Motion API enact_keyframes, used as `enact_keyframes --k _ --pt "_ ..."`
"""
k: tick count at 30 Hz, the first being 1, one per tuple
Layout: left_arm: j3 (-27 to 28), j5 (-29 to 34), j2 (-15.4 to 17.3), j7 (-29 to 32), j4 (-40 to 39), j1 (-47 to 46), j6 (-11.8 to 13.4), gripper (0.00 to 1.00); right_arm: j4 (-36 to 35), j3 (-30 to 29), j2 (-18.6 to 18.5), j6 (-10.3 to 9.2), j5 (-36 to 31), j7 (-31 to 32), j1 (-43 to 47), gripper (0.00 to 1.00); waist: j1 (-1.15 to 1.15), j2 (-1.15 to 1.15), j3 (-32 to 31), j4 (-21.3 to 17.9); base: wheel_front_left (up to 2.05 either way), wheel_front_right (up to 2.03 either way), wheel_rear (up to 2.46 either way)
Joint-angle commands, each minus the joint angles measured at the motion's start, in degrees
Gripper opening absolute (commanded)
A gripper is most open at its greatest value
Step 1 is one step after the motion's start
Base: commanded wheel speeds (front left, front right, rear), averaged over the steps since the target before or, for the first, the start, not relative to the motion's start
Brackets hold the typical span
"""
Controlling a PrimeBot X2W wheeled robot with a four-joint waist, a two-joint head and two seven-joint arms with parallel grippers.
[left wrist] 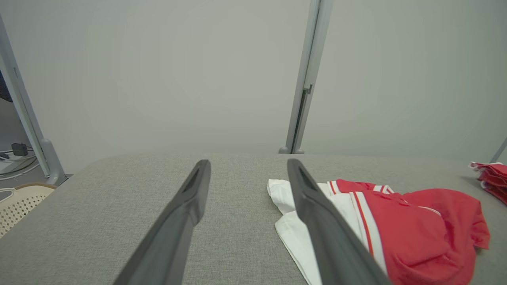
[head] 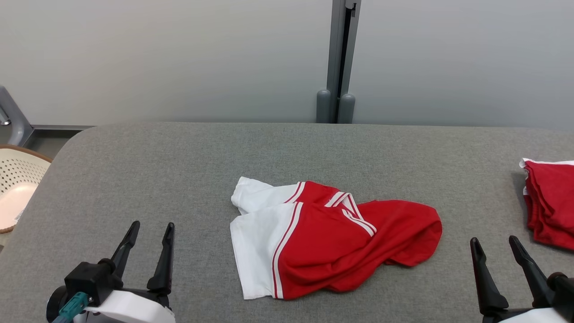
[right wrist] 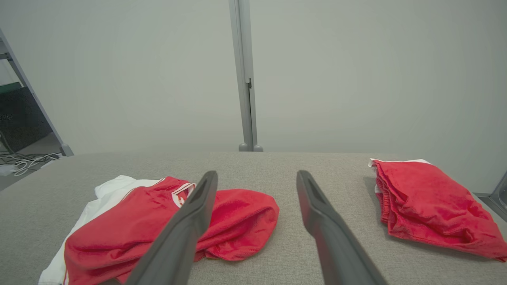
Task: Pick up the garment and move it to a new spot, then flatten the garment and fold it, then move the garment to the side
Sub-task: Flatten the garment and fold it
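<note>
Photog: Garment [head: 332,237] crumpled at centre of table [head: 179,170], btwn left gripper [head: 152,224] and right gripper [head: 493,240], touching neither.
Desk: Jaws?
Photog: Both spread wide, empty. Fabric soft, rumpled: red w/ white panel, white stripes. Table covering grey, woven.

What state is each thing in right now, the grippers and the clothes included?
garment, crumpled, unfolded, middle of the table, not held.
red pile, folded, at the table's right edge.
left gripper, open, empty, clear of the garment.
right gripper, open, empty, clear of the garment.
basket, upright, beside the table's left end.
</note>
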Motion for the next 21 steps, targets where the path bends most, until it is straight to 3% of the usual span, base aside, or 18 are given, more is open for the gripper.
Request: enact_keyframes --k 1,11,21 --pt "0.00 -0.09 0.23 0.16 0.15 -0.21 0.15 1.00 -0.01 -0.01 -0.09 -0.01 0.31 0.15 0.19 1.00 0.00 0.00 0.03 0.08 0.00 0.00 0.00" --pt "-0.60 -0.07 -0.34 0.18 -0.18 -2.27 0.13 1.00 -0.02 0.90 -0.28 -0.01 -0.30 1.19 -1.08 1.00 0.00 0.00 1.55 1.44 0.00 0.00 0.00" --pt "-1.72 1.75 -3.99 -0.62 -1.03 -10.21 -0.42 1.00 9.57 12.51 -10.22 -0.01 6.62 2.24 -15.95 1.00 0.00 0.00 12.40 6.72 0.00 0.00 0.00"
